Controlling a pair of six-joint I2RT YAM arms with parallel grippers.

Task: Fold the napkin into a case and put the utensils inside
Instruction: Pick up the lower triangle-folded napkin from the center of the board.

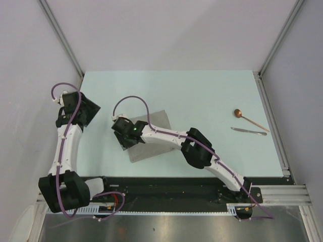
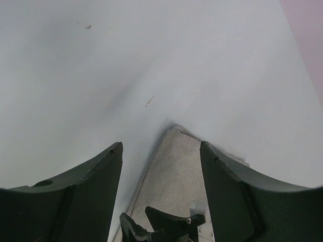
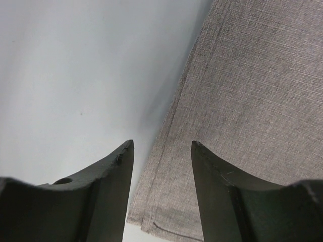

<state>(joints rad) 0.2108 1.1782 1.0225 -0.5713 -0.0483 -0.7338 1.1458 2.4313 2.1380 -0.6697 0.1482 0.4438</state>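
The grey-beige napkin (image 1: 156,121) lies flat left of the middle of the table, folded to a rough rectangle. My right gripper (image 1: 125,138) hovers over its left edge, open and empty. In the right wrist view the fingers (image 3: 162,146) straddle the hemmed edge of the napkin (image 3: 242,101) near a corner. My left gripper (image 1: 93,110) is open and empty at the table's left side, apart from the cloth. Its wrist view (image 2: 161,151) looks along the table at the napkin (image 2: 176,171). The copper spoon (image 1: 250,120) and the thin silvery piece (image 1: 249,131) lie at the right. No finished case shows.
The pale table (image 1: 202,96) is bounded by white walls at the back and sides, with a metal rail (image 1: 272,126) along the right edge. The right arm (image 1: 197,148) stretches diagonally over the table's near middle. Its gripper shows low in the left wrist view (image 2: 161,224).
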